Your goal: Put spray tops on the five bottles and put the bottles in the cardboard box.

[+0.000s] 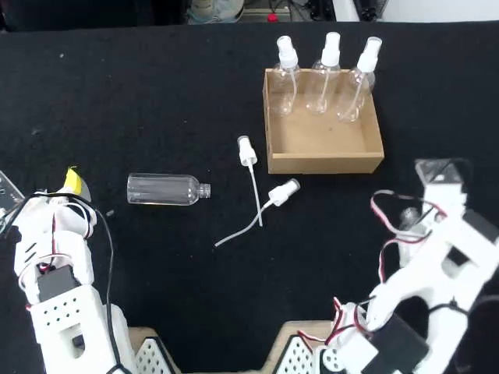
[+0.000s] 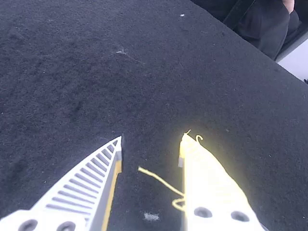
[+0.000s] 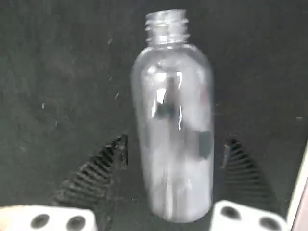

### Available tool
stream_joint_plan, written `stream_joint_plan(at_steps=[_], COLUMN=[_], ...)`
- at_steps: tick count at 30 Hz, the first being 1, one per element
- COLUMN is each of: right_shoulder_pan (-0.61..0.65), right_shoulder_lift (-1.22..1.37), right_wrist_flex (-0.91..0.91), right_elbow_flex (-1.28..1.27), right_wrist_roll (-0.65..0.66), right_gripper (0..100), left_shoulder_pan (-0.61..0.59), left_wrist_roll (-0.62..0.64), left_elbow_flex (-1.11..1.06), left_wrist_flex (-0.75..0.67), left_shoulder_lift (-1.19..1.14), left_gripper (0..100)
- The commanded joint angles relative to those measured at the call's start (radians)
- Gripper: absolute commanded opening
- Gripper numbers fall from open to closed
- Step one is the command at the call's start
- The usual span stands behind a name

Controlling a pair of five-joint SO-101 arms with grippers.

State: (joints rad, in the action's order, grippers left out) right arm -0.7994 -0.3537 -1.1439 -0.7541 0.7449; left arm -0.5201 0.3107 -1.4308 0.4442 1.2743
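Note:
Three capped bottles [image 1: 323, 74] stand along the far wall of the cardboard box [image 1: 323, 160]. One clear uncapped bottle [image 1: 165, 189] lies on its side on the black cloth, left of the box. Two loose spray tops [image 1: 248, 152] [image 1: 284, 192] with crossed tubes lie just in front of the box's left corner. Another uncapped bottle [image 3: 174, 125] lies between the fingers of my right gripper [image 3: 175, 144], which is open with a gap on each side. That right gripper [image 1: 439, 173] is right of the box's near corner. My left gripper [image 2: 151, 140] is open over bare cloth, left of the lying bottle.
The black cloth [image 1: 156, 101] covers the whole table. Both arm bases [image 1: 70, 319] [image 1: 413, 327] stand at the near edge. A loose yellow thread [image 2: 159, 179] hangs by the left gripper's yellow finger.

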Motion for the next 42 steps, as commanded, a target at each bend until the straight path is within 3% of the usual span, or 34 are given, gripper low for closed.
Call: stream_joint_plan(at_steps=[1, 5, 9, 15, 22, 35, 42], right_shoulder_pan=[0.048, 0.091, 0.110, 0.021, 0.009, 0.021, 0.043], right_shoulder_lift=[0.013, 0.027, 0.039, 0.114, 0.320, 0.275, 0.280], right_wrist_flex=[-0.069, -0.094, 0.014, 0.278, 0.299, -0.084, -0.442], right_elbow_flex=[0.159, 0.203, 0.206, 0.206, 0.222, 0.456, 0.622], right_wrist_roll=[-0.048, -0.048, -0.049, -0.041, -0.002, -0.041, -0.002], right_gripper=[28.3, 28.3, 28.0, 27.9, 27.9, 27.9, 27.9], left_shoulder_pan=[-0.008, -0.008, -0.008, -0.008, -0.008, -0.008, -0.008], left_wrist_roll=[0.000, 0.000, 0.000, 0.000, 0.000, 0.000, 0.000], left_elbow_flex=[0.018, 0.019, 0.019, 0.019, 0.019, 0.018, 0.018], left_wrist_flex=[-0.021, -0.021, -0.021, -0.021, -0.021, -0.023, -0.023], left_shoulder_lift=[0.003, 0.003, 0.003, 0.003, 0.003, 0.003, 0.003], left_gripper=[19, 19, 19, 19, 19, 19, 19])
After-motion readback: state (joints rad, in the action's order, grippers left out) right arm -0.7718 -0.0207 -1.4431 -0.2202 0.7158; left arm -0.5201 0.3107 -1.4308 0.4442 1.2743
